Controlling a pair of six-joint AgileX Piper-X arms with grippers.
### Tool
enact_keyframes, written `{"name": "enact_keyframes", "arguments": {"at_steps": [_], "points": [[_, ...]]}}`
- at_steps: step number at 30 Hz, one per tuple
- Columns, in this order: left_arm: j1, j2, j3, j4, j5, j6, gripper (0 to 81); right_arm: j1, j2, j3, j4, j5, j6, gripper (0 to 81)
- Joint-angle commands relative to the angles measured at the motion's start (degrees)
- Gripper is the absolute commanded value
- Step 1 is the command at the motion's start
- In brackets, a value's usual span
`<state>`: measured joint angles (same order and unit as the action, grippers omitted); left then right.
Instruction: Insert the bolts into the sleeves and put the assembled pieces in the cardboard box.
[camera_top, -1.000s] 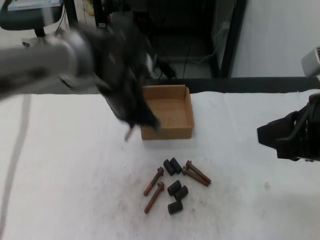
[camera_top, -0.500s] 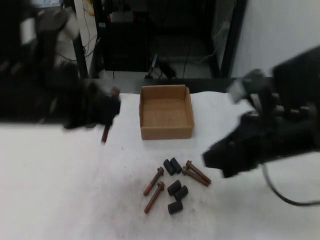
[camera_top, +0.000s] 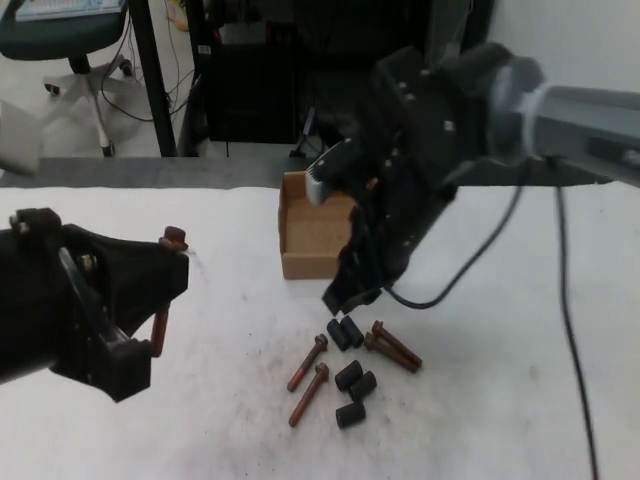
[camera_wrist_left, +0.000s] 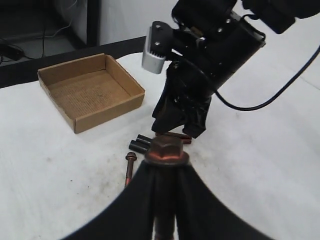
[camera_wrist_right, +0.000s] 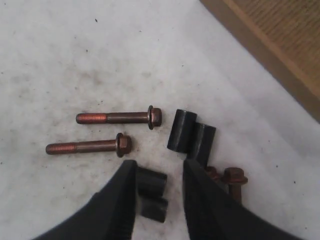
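Item: left gripper (camera_top: 165, 290), near left of the bench (camera_top: 520, 400), clenched on one copper-coloured bolt (camera_top: 174, 239). The bolt is carried clear of the white surface with its flanged hex head uppermost, and in the left wrist view the shank sits pinched between the two dark fingers (camera_wrist_left: 135, 200). Item: right gripper (camera_top: 345, 298), hanging over the far edge of the parts pile, just in front of the cardboard box (camera_top: 310, 262). Its fingers (camera_wrist_right: 120, 200) are parted and grasp nothing; two black sleeves (camera_wrist_right: 152, 187) lie on the bench in the gap between them. Item: cardboard box, open-topped, at centre far, with its corrugated floor (camera_wrist_left: 85, 90) showing. Item: loose bolts, four in all. Two (camera_top: 308, 378) lie side by side at the left of the pile; two more (camera_top: 395, 345) lie crossed at its right. Item: sleeves, five, short, black and cylindrical. A touching pair (camera_top: 345, 332) lies at the far side of the pile, nearest the box, and three (camera_top: 354, 392) lie on the near side between the two groups of bolts. All sleeves lie loose on the bench, apart from the bolts' shanks.
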<state>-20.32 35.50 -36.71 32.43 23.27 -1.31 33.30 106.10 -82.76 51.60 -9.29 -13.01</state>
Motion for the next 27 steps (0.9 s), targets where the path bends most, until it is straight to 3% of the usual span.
{"name": "enact_keyframes", "arguments": {"at_steps": [1,14,21,27], "points": [[0.1,-0.3,0.0,0.9,-0.5,-0.4,0.3,0.9,2.8,-2.8,2.2,1.8,1.1,30.0],[0.1,-0.3,0.1,2.7,-0.5,-0.2,0.3,3.9,9.4,-2.8,2.2,2.1,3.2,30.0],[0.1,-0.3,0.1,2.9,-0.5,-0.2,0.3,3.9,9.6,-2.8,0.0,7.7,-2.3,30.0],[0.1,-0.3,0.1,2.9,-0.5,-0.2,0.3,3.9,9.6,-2.8,-1.0,8.2,-2.5,30.0]]}}
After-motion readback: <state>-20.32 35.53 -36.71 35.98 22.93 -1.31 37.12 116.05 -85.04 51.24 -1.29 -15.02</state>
